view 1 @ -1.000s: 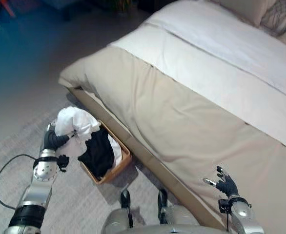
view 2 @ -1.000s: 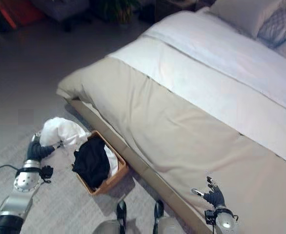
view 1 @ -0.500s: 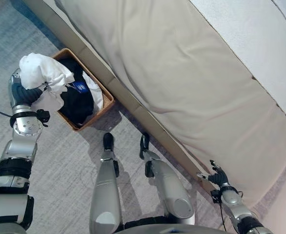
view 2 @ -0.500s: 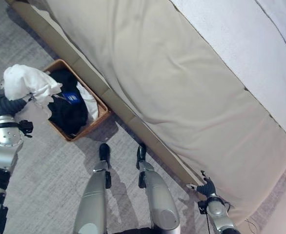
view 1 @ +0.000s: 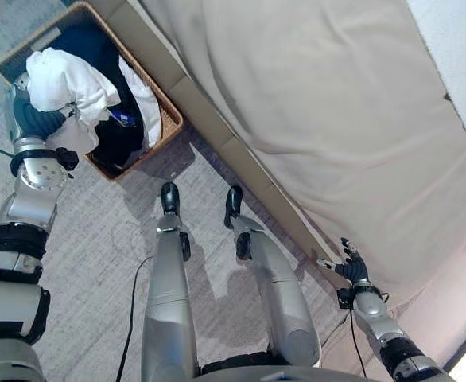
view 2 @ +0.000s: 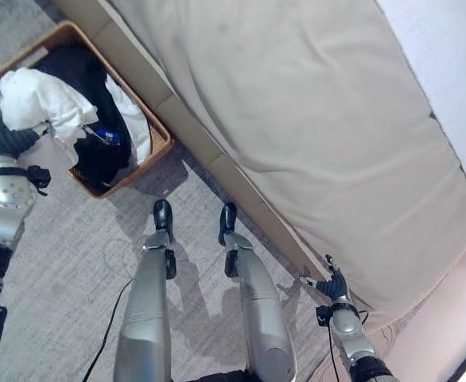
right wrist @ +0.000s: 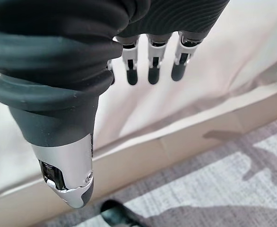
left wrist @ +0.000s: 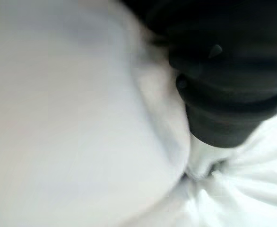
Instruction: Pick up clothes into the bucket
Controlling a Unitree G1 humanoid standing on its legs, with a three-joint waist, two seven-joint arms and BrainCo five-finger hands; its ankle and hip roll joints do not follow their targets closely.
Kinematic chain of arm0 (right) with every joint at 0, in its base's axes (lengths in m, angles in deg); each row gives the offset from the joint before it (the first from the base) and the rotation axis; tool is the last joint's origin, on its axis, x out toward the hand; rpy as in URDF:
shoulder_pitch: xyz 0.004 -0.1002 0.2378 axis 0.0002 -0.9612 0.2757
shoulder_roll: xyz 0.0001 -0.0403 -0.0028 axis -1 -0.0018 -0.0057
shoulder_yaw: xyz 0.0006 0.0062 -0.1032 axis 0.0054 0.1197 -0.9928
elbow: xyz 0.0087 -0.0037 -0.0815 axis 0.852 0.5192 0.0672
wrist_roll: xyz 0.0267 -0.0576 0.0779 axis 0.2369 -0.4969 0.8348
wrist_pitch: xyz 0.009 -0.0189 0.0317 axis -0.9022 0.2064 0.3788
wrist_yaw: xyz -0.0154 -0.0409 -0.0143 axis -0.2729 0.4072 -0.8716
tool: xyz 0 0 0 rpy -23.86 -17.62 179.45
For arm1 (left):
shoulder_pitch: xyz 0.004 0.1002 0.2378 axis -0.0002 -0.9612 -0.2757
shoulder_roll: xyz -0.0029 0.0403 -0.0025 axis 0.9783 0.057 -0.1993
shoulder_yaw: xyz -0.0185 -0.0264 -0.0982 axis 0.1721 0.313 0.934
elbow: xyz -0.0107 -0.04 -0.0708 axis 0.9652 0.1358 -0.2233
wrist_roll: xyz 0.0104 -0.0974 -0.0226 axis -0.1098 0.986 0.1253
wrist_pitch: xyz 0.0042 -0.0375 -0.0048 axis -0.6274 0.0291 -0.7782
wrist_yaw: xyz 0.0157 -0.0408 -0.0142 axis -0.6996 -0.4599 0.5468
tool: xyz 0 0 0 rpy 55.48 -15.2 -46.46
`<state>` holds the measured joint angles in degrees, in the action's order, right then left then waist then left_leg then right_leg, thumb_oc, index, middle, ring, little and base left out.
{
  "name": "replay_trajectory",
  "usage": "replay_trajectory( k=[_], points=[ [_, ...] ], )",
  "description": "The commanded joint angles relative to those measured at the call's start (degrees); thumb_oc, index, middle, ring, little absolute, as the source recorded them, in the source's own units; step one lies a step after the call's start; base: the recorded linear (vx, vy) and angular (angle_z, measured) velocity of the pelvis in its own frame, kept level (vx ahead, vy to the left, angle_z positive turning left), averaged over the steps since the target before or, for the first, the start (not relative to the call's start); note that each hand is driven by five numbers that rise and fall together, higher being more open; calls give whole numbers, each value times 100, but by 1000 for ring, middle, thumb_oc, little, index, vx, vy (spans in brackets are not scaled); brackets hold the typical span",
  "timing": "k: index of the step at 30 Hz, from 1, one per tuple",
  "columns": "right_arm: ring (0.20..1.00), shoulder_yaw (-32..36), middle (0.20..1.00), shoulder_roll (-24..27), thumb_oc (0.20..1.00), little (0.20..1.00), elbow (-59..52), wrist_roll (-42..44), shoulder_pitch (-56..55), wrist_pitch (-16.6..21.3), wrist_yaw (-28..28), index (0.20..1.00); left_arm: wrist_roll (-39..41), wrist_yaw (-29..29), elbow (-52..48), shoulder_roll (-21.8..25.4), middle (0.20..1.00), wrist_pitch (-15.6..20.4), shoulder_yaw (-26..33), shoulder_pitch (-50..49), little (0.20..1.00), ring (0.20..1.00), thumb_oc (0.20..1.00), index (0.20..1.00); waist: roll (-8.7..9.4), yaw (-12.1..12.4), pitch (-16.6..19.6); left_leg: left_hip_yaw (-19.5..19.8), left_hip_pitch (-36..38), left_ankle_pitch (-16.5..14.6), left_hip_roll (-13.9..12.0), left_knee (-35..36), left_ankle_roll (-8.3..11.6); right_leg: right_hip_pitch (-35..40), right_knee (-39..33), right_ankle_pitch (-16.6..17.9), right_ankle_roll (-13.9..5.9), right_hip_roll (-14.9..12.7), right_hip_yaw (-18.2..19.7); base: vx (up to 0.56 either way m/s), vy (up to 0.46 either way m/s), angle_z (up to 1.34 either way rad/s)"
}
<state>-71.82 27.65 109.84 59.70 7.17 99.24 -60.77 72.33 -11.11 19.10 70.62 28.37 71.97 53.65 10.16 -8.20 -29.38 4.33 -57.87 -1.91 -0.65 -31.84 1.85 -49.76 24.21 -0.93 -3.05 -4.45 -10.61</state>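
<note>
My left hand [view 1: 36,122] holds a bunched white garment [view 1: 63,78] up over the near left part of a brown wicker basket [view 1: 172,126]. In the left wrist view the white garment [left wrist: 72,118] gathers into creases beside the hand's dark cover [left wrist: 223,71], and the fingers are buried in it. The basket holds black clothes [view 1: 120,142] and another white piece [view 1: 147,94]. My right hand [view 1: 350,268] hangs low by the bed's edge, its fingers [right wrist: 151,71] straight and holding nothing.
A bed with a beige cover [view 1: 312,103] runs along the right, its tan base [view 1: 241,159] right behind the basket. A grey rug [view 1: 98,239] covers the floor in front of the basket and bed.
The camera has tilted down, so the whole picture has shifted. My left hand still holds the white garment, which now sits further over the basket. The right hand stays by the bed.
</note>
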Motion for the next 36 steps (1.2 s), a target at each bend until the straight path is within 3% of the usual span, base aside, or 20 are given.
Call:
replay_trajectory(
  k=[1, 12, 21, 26, 27, 29, 30, 31, 36],
  points=[
    [1000, -37, 1000, 254, 1000, 1000, -332, 249, -170, 189, 216, 1000, 174, 241, -102, 267, 1000, 155, 44, 469, 1000, 1000, 1000, 1000, 192, 40, -41, 143, 266, -1001, 71, -790, -191, 226, -453, 316, -582, -321, 336, 13, -8, 6],
    [1000, -195, 1000, 270, 1000, 1000, -434, 275, -163, 232, 239, 1000, 302, 201, 387, 181, 1000, 35, 44, 609, 1000, 1000, 1000, 1000, 269, 29, -41, 204, 163, -1008, 30, -831, -207, 119, -474, 316, -559, -285, 276, 1, -1, 1],
    [1000, -238, 1000, 258, 1000, 1000, -397, 252, -145, 203, 182, 1000, 215, 201, 391, -17, 1000, -3, 326, 182, 1000, 1000, 1000, 1000, 163, 107, -41, 150, 493, -857, 28, -480, -153, 330, -564, 332, -543, -341, 271, -3, -5, 0],
    [1000, -146, 1000, 266, 1000, 1000, -388, 272, -133, 135, 128, 1000, 788, -45, -309, -723, 1000, 371, 892, -1003, 1000, 1000, 1000, 1000, -77, 264, -41, 48, 1096, -703, 74, -58, -114, 754, -641, 311, -513, -410, 286, -9, -10, 0],
    [1000, -69, 1000, 274, 1000, 1000, -369, 312, -78, 114, 51, 1000, 1210, -395, -343, -1176, 1000, 561, 985, -1421, 1000, 1000, 1000, 1000, -219, 341, -41, -6, 1436, -648, 103, 120, -105, 997, -571, 238, -487, -441, 318, -2, 3, -5],
    [1000, -14, 1000, 280, 1000, 1000, -263, 331, -51, 89, 24, 1000, 1350, -549, -336, -1443, 1000, 580, 997, -1649, 1000, 1000, 1000, 1000, -305, 364, -41, -29, 1684, -593, 141, 261, -101, 1186, -539, 180, -465, -476, 324, -29, -3, 0],
    [1000, 48, 1000, 295, 1000, 1000, -232, 344, -8, 76, 2, 1000, 1326, -678, -388, -1589, 1000, 608, 951, -1788, 1000, 1000, 1000, 1000, -342, 353, -41, -76, 1756, -357, 200, 408, -120, 1231, -565, 291, -407, -550, 294, -33, -24, 9],
    [1000, 154, 1000, 273, 1000, 1000, -63, 366, -4, 43, -80, 1000, 1534, -970, -368, -2115, 1000, 661, 923, -2111, 1000, 1000, 1000, 1000, -484, 397, -41, -83, 2236, -281, 242, 664, -93, 1581, -469, 156, -365, -578, 307, -41, -22, 12],
    [1000, 344, 1000, 181, 1000, 1000, 242, 488, 32, 0, -212, 1000, 1635, -1636, -107, -2771, 1000, 670, 635, -2519, 1000, 1000, 1000, 1000, -695, 424, -41, -20, 3245, -145, 264, 1158, -12, 2496, -507, -34, -305, -586, 204, 49, -84, 17]
  ],
)
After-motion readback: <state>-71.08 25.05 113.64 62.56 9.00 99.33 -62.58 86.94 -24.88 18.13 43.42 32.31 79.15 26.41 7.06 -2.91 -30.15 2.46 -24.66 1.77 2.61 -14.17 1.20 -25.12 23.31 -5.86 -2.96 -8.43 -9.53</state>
